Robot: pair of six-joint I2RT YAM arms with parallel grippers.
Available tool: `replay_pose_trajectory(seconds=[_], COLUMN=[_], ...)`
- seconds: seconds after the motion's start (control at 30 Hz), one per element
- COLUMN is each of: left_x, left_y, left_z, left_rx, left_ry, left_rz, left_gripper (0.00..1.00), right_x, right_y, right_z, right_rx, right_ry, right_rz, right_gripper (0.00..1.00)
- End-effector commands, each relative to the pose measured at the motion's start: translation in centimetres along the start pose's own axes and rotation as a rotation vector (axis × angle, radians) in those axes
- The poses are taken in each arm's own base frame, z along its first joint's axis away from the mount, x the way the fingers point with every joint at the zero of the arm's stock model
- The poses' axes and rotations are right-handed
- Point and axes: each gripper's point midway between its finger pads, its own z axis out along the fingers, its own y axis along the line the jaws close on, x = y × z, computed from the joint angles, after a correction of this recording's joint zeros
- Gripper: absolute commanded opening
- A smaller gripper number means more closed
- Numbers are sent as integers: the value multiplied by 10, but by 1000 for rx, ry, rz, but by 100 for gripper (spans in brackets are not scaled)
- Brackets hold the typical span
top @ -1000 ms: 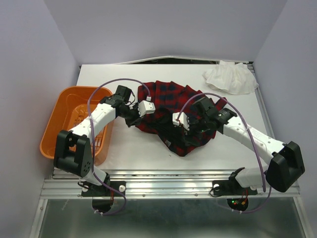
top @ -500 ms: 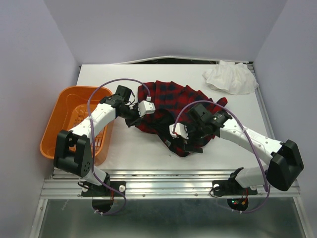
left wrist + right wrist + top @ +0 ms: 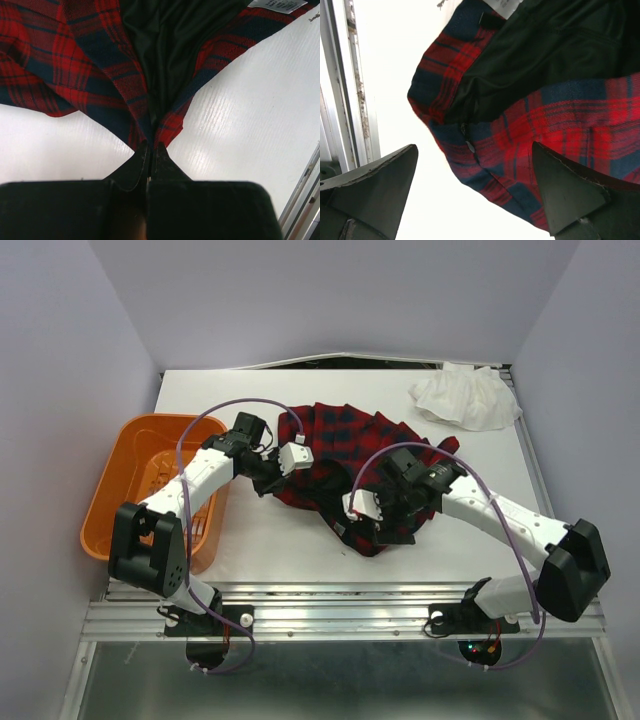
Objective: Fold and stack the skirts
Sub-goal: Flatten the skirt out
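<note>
Right gripper [image 3: 385, 523] has slid nearward since a second ago, jaws spread over the one plaid skirt [image 3: 340, 445]. Left gripper [image 3: 150, 150] jaws pinch its edge. One white cloth [image 3: 465, 395] and one basket [image 3: 100, 495] lie well clear of both jaws.

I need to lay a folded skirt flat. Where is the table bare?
Bare: the near strip of white table between the red-and-navy plaid skirt and the front rail; the far-left corner behind the orange plastic basket; the right side in front of the crumpled white cloth. Crowded: the centre.
</note>
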Motion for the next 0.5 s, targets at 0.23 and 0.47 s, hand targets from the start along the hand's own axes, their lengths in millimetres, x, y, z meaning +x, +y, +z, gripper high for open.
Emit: replay_pose_trajectory(seconds=[0.23,0.47], left_x=[-8,-8], left_y=[-8,-7], left_z=[-4,-5], left_rx=[4,-6], left_ry=[-39,-47], left_rz=[-7,-29], left_gripper=[0,0], right_x=[-6,5], right_y=[-13,-44], right_z=[32,21], right_rx=[65,291], right_ry=[6,43], right_rz=[5,57], right_gripper=[81,5])
